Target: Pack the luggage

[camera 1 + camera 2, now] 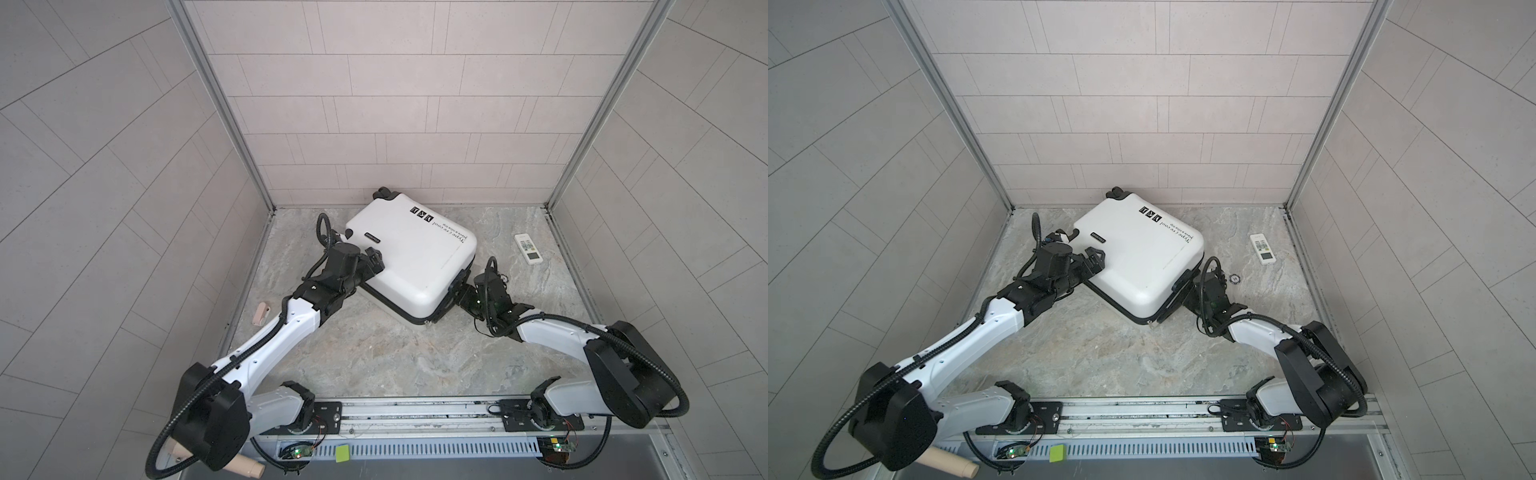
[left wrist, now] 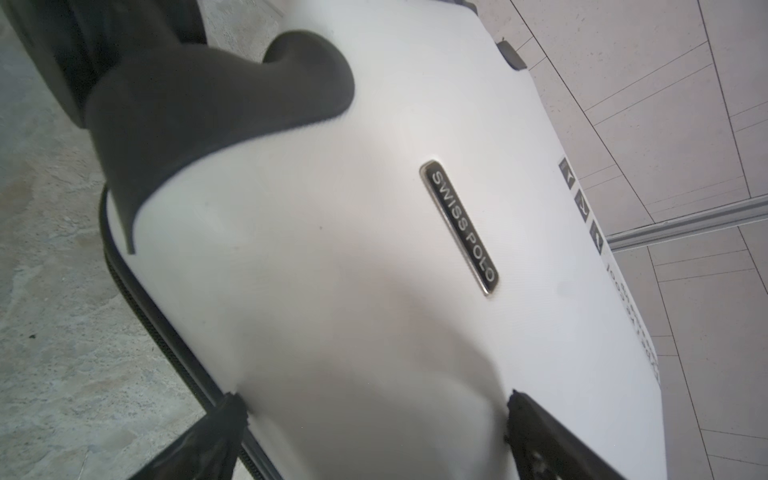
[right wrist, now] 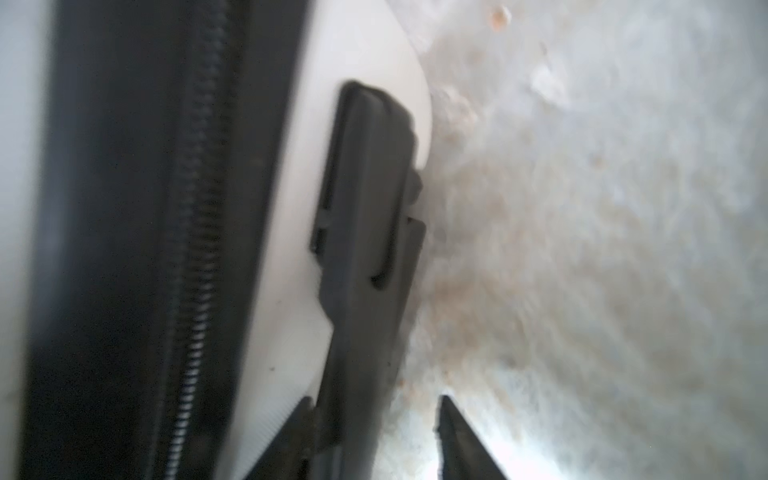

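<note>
The suitcase [image 1: 411, 257] lies flat on the table [image 1: 374, 357]. Its top shell [image 2: 332, 291] sits under the jaws of the left gripper [image 1: 376, 261], its side handle [image 3: 365, 187] between those of the right gripper [image 1: 457, 284]. The remote control [image 1: 528, 248] lies well beyond the latter, to the right.

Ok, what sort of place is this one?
Likely a staged robot test cell, not a real room: tile-patterned wall panels held in aluminium posts, a marble-look tabletop, and two robot arms mounted on a rail at its front. A white suitcase and a remote lie on it.
</note>
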### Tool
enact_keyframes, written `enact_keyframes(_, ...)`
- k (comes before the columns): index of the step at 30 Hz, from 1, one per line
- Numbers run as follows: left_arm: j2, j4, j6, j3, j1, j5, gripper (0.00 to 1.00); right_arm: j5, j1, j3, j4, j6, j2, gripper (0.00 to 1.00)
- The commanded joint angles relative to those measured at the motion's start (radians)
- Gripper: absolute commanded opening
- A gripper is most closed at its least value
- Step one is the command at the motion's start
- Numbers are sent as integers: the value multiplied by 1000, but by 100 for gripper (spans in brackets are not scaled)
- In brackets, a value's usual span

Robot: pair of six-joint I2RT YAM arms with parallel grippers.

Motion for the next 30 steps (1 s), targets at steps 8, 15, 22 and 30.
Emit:
enact_keyframes(8,135,28,66,70,30,115,100,93,34,64,-476,-268,-219,86)
enact_keyframes(15,227,61,78,116,38,132,100,8,36,72,-566,-455,-389,95)
enact_keyframes(22,327,27,114,235,39,148,100,34,30,175,-600,-562,-515,99)
enact_keyframes(30,330,-55,167,327,39,122,100,-42,-169,353,-604,-561,-401,100)
